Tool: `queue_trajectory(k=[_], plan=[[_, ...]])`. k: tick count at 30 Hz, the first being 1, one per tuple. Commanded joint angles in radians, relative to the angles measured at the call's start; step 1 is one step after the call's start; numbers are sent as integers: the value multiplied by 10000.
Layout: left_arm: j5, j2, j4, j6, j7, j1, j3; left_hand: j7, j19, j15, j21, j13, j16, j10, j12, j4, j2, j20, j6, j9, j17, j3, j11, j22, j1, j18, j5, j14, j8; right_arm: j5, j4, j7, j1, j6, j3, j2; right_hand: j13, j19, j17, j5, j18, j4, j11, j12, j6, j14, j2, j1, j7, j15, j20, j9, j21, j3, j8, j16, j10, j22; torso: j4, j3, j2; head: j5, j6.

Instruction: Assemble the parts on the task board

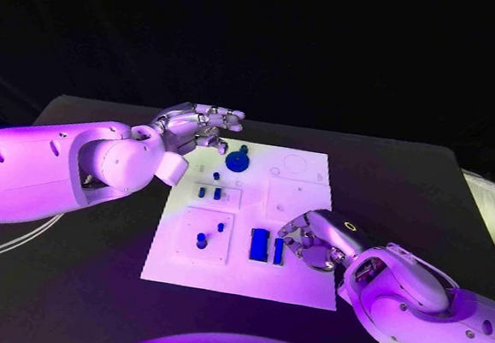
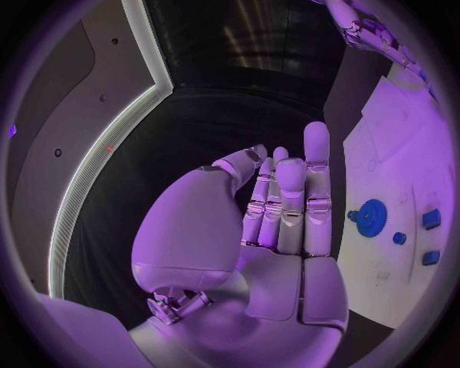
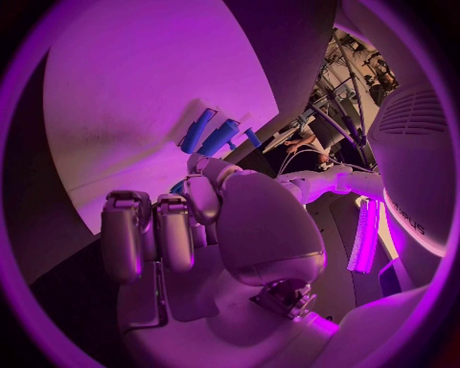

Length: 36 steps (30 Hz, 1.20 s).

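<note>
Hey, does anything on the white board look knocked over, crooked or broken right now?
Nothing stands out. The blue gear, small pegs and two long bars sit tidily on the task board, which lies square on the table.

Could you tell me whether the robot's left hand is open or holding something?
Open: the left hand holds nothing, fingers extended, beside the task board.

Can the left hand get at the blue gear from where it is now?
Probably yes. The left hand hovers open at the board's far left corner, and the blue gear lies just beside it with nothing between. The right hand is over the near side, out of the way.
</note>
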Motion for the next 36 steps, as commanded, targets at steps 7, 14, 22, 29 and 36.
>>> queue_trajectory(k=[7,14,22,29,36], plan=[[-33,15,12,199,47,5,5,-21,-34,-32,-60,10,20,-67,58,-22,30,17,-78,-4,-14,-6,-7,-15,-11,188,-34,-71,64,-218,-69,-238,-13,245,-4,53,300,455,2065,-151,-126,-40,10,68,68,974,-50,-251,53,75,115,-65,46,142,-3,45,69,1434,17,-7,-5,-7,-11],[-33,7,9,193,44,5,5,-21,-34,-32,-60,10,20,-67,58,-22,30,17,-78,-4,-14,-6,-7,-15,-11,188,-34,-71,64,-217,-166,-345,-30,667,-5,133,297,452,2061,-243,-124,-49,3,72,126,973,-64,-315,40,73,119,-101,42,171,5,43,68,1428,5,-2,-4,20,-38],[-33,3,-3,187,27,5,5,-21,-34,-32,-60,10,20,-67,58,-22,30,17,-78,-4,-14,-6,-7,-15,-11,188,-34,-71,64,-168,-203,-368,-63,703,-8,171,293,450,2062,-339,-123,-46,-19,80,245,974,-93,-423,9,58,114,-141,39,170,24,44,68,1426,0,-6,-6,39,-59],[-33,-3,-25,166,-4,5,5,-21,-35,-33,-64,10,18,-74,74,-35,38,17,-80,-3,-31,-1,-7,-18,7,189,-33,-79,71,-142,-257,-404,-68,201,-9,173,285,449,2054,-454,-122,-8,-22,79,224,972,-132,-556,10,53,107,-211,35,123,-19,39,70,1422,5,-6,-7,42,-52],[-33,4,-26,168,-26,5,6,-21,-35,-33,-64,10,18,-74,74,-35,38,17,-80,-3,-31,-1,-7,-18,7,189,-33,-79,71,-8,-406,-362,-68,-714,-9,166,179,451,2083,-1055,-127,138,175,-76,-2137,978,-459,-892,250,219,240,-863,41,31,-85,58,-22,1432,5,-10,-5,41,-22]])
